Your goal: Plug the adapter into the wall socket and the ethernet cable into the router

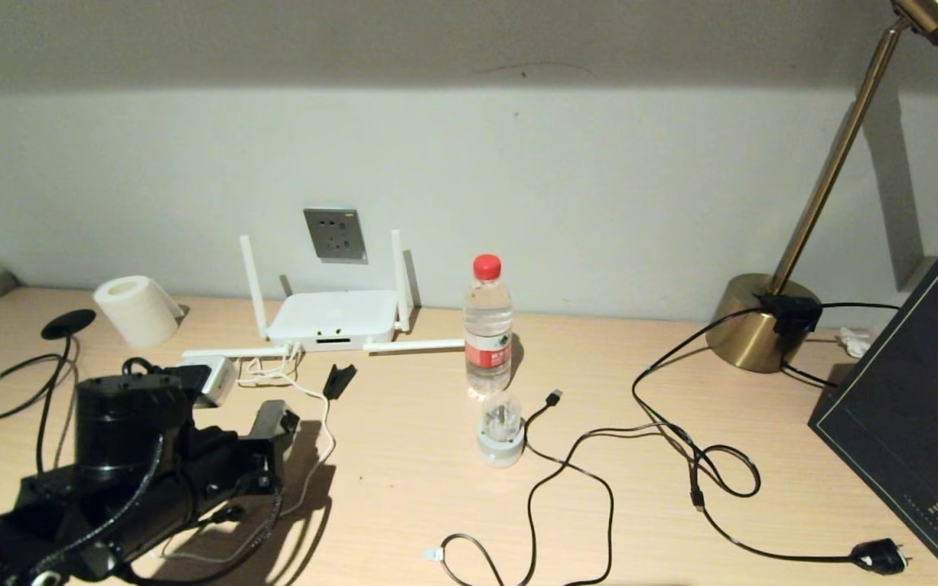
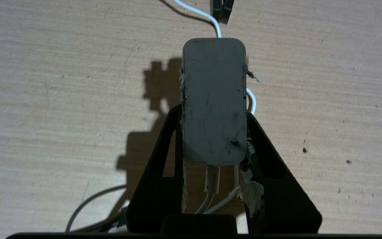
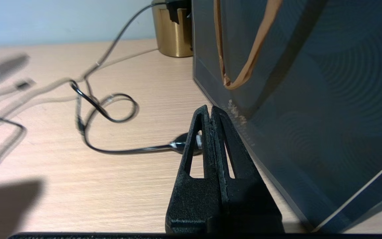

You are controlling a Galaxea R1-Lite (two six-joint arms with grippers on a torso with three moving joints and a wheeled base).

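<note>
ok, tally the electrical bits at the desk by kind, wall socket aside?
Router: 1, the router
Plugs/adapters: 2, the adapter, round plug
Black cables: 4, the ethernet cable, USB cable, lamp cord, disc-ended cable
Lamp: 1, the lamp
Total: 8

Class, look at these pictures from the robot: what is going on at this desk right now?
The left end effector is shut on the small white boxy power adapter, holding it above the light wooden desk, its thin white cord trailing toward the flat white router with stick antennas. The grey metallic wall socket has nothing plugged in. The long black ethernet cable lies loose on the desk. The right end effector is shut and holds nothing, beside a dark paper bag.
</note>
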